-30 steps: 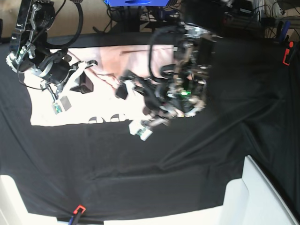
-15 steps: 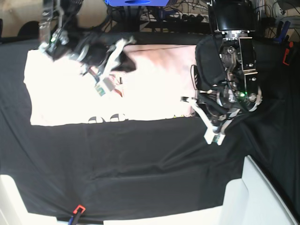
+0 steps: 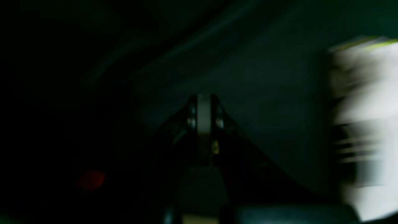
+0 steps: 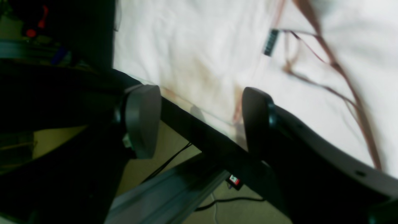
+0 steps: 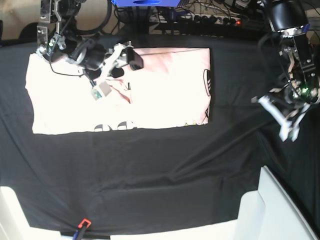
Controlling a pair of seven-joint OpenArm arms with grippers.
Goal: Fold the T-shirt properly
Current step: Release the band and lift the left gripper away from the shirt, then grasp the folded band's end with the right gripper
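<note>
T-shirt [image 5: 150,90] lies flat, folded into wide rectangle on far-left part of black table cloth [image 5: 165,170], lettering at near edge. Right gripper [image 5: 125,55] hovers over shirt's far edge, jaws wide, holding nothing. Left gripper [image 5: 289,120] off to right, clear of shirt, jaws closed, empty. Judgement: both clear so fold lies undisturbed.

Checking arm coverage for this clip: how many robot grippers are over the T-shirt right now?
1. The right gripper hangs open over the T-shirt near its far edge; the left gripper is shut, off over the black cloth.
</note>
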